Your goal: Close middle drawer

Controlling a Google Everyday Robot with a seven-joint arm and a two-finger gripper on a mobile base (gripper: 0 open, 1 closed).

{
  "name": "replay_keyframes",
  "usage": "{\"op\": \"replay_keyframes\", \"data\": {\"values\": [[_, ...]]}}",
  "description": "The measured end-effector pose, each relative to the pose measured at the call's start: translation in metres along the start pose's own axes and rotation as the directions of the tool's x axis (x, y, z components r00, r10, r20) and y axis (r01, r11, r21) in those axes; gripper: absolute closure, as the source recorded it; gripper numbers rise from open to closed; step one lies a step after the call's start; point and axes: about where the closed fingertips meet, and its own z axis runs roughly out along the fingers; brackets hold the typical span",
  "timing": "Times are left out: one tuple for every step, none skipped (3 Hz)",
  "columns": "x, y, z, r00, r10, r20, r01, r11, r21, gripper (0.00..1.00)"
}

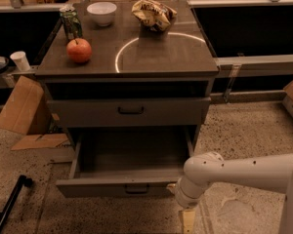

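**Middle drawer stands open, gripper low at its right front corner**

We see the middle drawer (132, 155) pulled well out of the grey cabinet (151, 62). Its deep plain tray is open to view, and its low front panel carries a small dark pull (136, 188) at the centre. Above it the top drawer (88, 112) sits pushed in, with its own dark pull facing us.

The white arm (244, 172) reaches in from the right edge of the view and bends downward at a rounded wrist joint just beside the drawer's right front corner. The gripper (187, 221) hangs below that joint, pointing at the floor, lower than the drawer front and a little to its right. We cannot tell whether it touches the drawer. Only a pale tip of it shows at the bottom edge, but it is wide apart.

On the cabinet top a red apple (79, 50) lies near the left edge. A green can (70, 22) stands behind the apple, with a white bowl (101, 12) beside the can. A crumpled snack bag (154, 14) sits at the back, and a white ring (118, 55) is marked on the surface.

Cardboard (22, 106) leans against the cabinet's left side, and a paper cup (20, 60) stands further left.
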Motion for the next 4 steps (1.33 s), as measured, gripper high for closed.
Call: {"op": "replay_keyframes", "data": {"values": [[0.002,-0.014,0.000,1.000,-0.009,0.027,0.008,0.9998,0.019,0.03],[0.005,-0.041,-0.005,0.999,-0.004,0.050,0.000,0.9973,0.073,0.26],[0.015,-0.073,-0.014,0.997,0.006,0.077,-0.017,0.9894,0.144,0.49],[0.025,-0.104,-0.011,0.997,0.026,0.078,-0.040,0.9823,0.183,0.72]]}}
